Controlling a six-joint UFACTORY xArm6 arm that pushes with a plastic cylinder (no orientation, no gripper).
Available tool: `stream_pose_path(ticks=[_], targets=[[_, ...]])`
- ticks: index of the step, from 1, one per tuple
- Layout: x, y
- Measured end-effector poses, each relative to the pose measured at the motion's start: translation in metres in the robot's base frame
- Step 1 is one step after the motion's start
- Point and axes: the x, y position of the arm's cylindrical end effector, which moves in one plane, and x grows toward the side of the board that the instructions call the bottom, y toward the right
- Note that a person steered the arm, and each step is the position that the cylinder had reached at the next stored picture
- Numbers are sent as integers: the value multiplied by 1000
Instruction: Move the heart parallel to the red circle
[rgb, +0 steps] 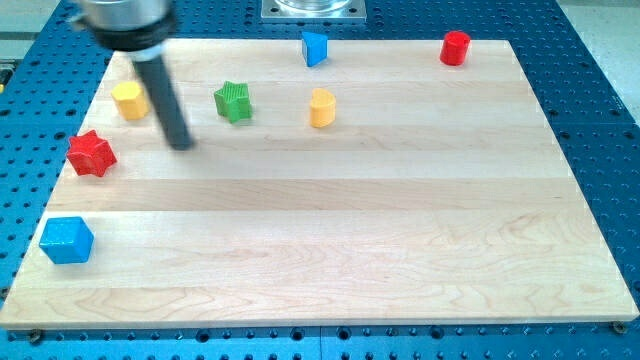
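Note:
A yellow heart (321, 108) sits in the upper middle of the wooden board (350, 250). The red circle (455, 47) stands near the board's top right corner, well to the right of and above the heart. My tip (183, 146) rests on the board far to the heart's left. It lies between the yellow hexagon (129, 100), the green star (233, 101) and the red star (91, 153), touching none of them.
A blue triangle (314, 48) sits at the top edge, just above the heart. A blue cube (67, 240) lies near the left edge, lower down. The arm's dark housing (125, 20) hangs over the top left corner.

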Motion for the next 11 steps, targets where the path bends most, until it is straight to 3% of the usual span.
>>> stream_pose_path(ticks=[1,2,4,5,7,8,9,10,11], targets=[[-46,75],[-61,148],[19,277],[5,225],[36,244],[54,217],[70,251],[57,318],[48,324]])
